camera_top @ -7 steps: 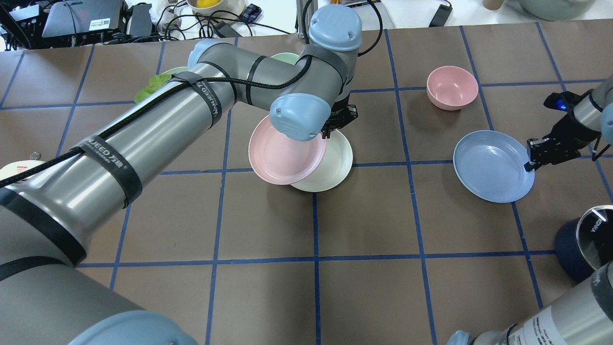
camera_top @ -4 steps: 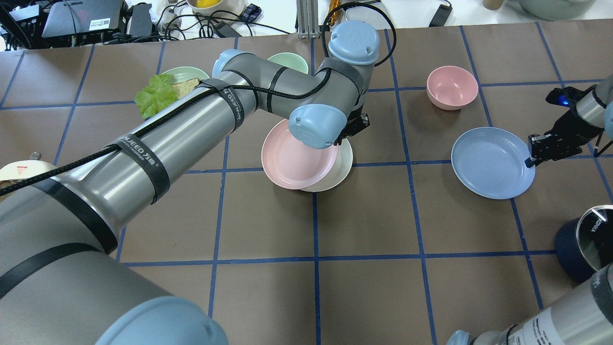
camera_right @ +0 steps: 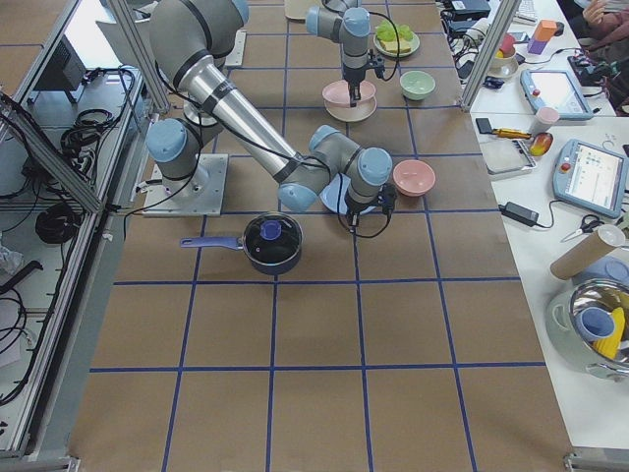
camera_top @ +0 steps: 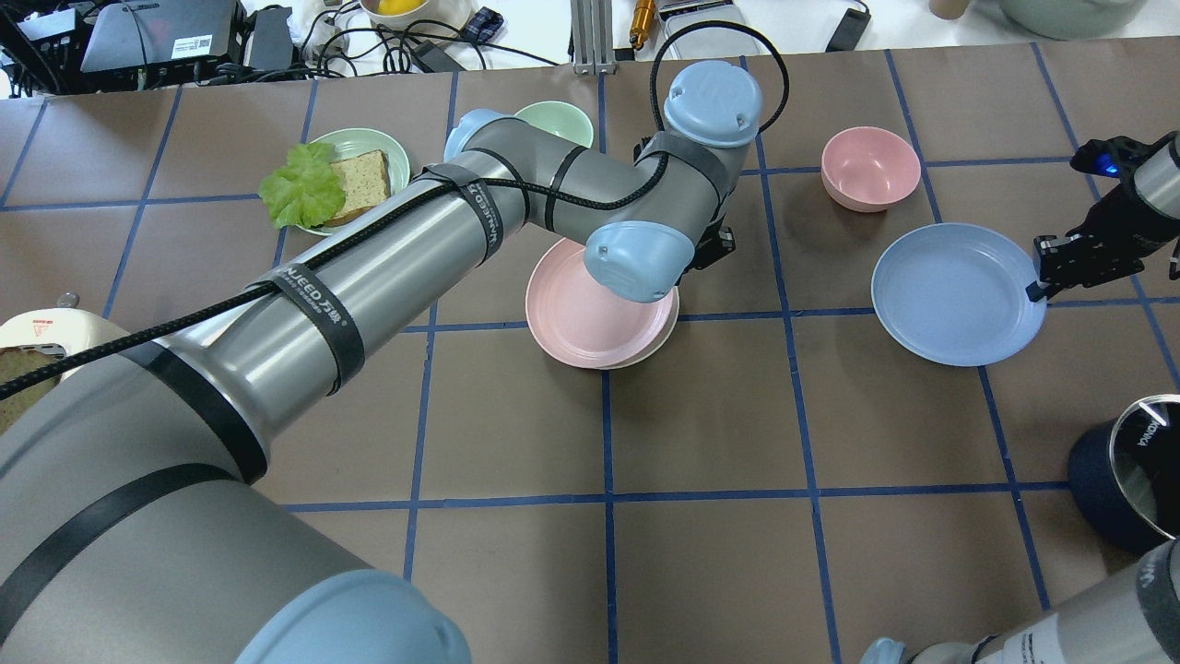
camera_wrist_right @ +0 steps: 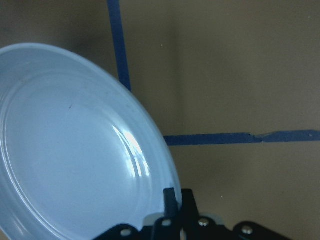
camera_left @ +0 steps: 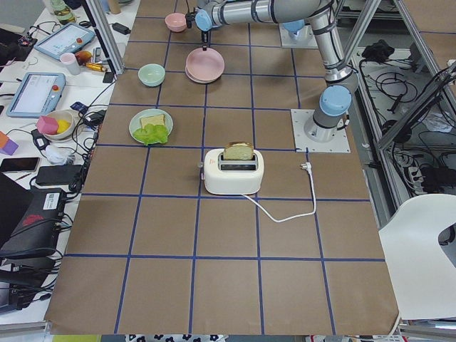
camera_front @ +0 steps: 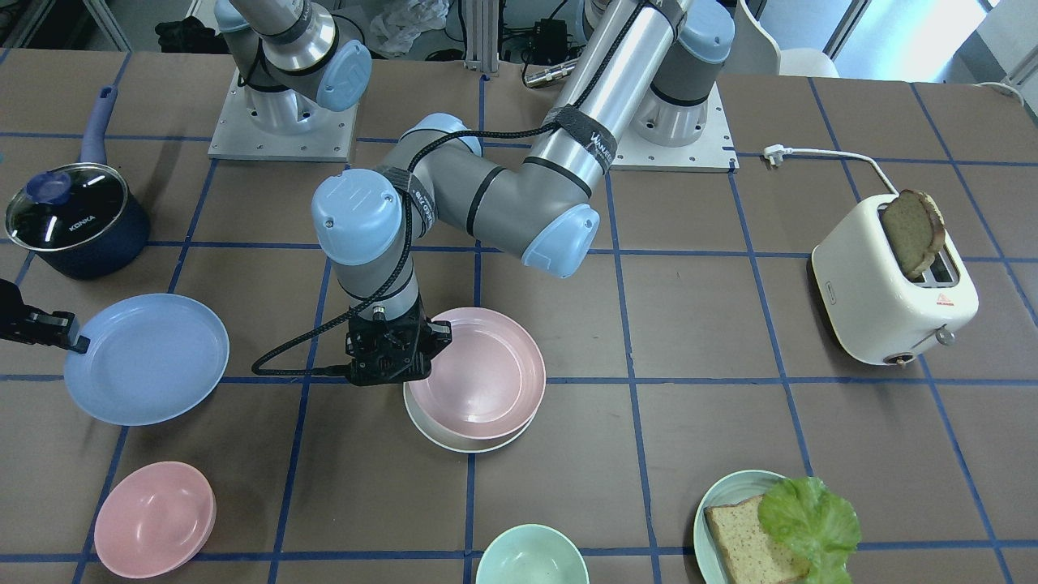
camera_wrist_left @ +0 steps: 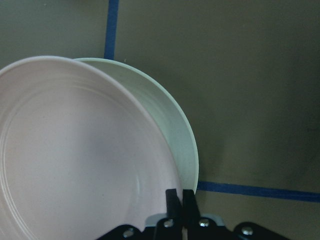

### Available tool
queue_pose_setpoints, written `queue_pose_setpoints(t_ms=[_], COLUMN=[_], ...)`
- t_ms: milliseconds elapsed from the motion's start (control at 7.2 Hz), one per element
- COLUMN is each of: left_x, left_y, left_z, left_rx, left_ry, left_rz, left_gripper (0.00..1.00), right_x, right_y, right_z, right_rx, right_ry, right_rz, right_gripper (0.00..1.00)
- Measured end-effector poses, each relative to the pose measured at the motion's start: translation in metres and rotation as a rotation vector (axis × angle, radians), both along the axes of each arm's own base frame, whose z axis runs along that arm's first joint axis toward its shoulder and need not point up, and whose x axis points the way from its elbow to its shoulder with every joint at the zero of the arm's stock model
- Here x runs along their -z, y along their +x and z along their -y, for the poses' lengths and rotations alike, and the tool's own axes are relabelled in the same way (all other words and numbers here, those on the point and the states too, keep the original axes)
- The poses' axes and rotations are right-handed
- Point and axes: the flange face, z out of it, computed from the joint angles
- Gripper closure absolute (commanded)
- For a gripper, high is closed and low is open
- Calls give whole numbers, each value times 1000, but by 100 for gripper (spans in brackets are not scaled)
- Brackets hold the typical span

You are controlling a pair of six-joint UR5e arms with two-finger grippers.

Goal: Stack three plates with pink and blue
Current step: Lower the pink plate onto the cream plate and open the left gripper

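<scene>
**Operator:** Three plates are listed. Where is each one?

**Technician:** You will find the pink plate (camera_top: 590, 318) lying over the cream-white plate (camera_front: 454, 442), about midway between the left and right edges of the worktop (camera_top: 701, 415). The two are slightly off centre. A thin crescent of cream rim shows on the side toward the right edge. The blue plate (camera_top: 954, 295) is well apart from that pair, close to the right edge.

**Operator:** What should I read off each claw?

**Technician:** Note the left claw (camera_wrist_left: 179, 196) as pinched narrow on the pink plate's rim, on the side toward the right edge. Note the right claw (camera_wrist_right: 177, 195) as pinched the same way on the blue plate's rim, at its edge-side. You cannot tell from these views whether either held plate rests its full weight below. Disregard the pink bowl (camera_top: 870, 168), which stands toward the far edge.
</scene>
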Motion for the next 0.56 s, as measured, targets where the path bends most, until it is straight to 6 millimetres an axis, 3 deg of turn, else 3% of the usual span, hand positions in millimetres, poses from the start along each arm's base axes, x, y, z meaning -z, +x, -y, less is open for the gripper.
queue_pose_setpoints(t_ms=[278,556], left_x=[-27,-70], left_y=[4,31], left_z=[-1,-3], left_rx=[3,80], left_ry=[-17,19], left_rz=[-14,-8], left_gripper=[0,0], right_x=[-8,-14], right_y=[1,13], right_z=[2,4], right_rx=[-1,-8], right_ry=[4,6], right_rz=[4,5], right_gripper=[100,100])
